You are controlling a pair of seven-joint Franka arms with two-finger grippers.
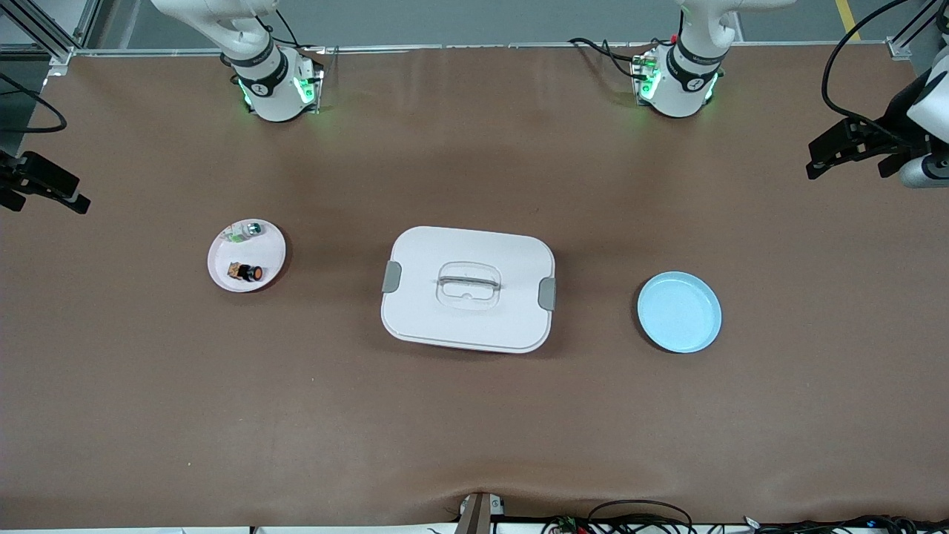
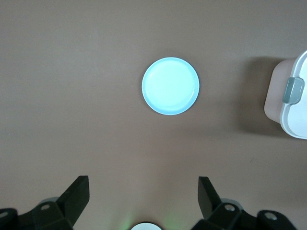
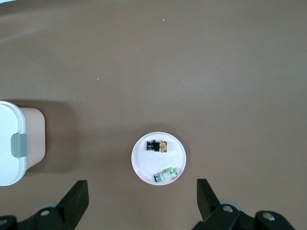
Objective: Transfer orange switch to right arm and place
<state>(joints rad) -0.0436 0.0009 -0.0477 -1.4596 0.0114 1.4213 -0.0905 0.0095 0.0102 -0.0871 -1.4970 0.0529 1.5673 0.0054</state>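
Across the front view, the orange switch [image 1: 247, 272] lies on a white plate [image 1: 222, 267] beside a clear-green component [image 1: 246, 231]; a lidded white box [image 1: 467, 288] separates it from the blue plate [image 1: 678, 311]. Left wrist view: left gripper [image 2: 144, 194], jaws spread, above the tabletop [image 2: 72, 96]. Right wrist view: right gripper [image 3: 142, 195], jaws spread.

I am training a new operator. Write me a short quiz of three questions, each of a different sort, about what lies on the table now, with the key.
1. True or false: the orange switch lies on the white plate, together with the clear-green component.
2. Which dish holds nothing? A) the white plate B) the blue plate C) both
3. Fill in: the white lidded box stands between the two ____.

Key:
1. True. The switch lies nearer to the front camera than the green component.
2. B
3. plates. Both the left gripper and the right gripper are open, high over the table and holding nothing.
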